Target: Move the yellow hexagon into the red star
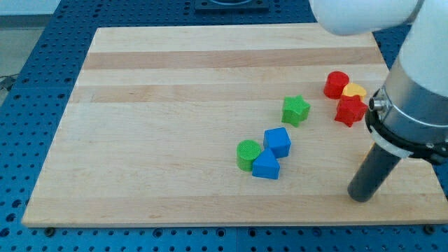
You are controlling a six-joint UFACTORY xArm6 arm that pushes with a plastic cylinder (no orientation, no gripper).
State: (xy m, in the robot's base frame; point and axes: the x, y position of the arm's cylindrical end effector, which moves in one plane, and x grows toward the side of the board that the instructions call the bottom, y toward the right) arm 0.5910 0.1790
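— Pincer? None in view; only my tip [361,198], low at the view's right on the pale wooden counter [161,133].
— Yellow hexagon block [355,89]?
— Mostly hidden behind my arm, below red star block [349,110], not touching it, just above my tip.

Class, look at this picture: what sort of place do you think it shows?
Probably a robotics lab bench: a wooden board lying on a blue perforated table, a robot arm above it, and small coloured blocks such as the green star.
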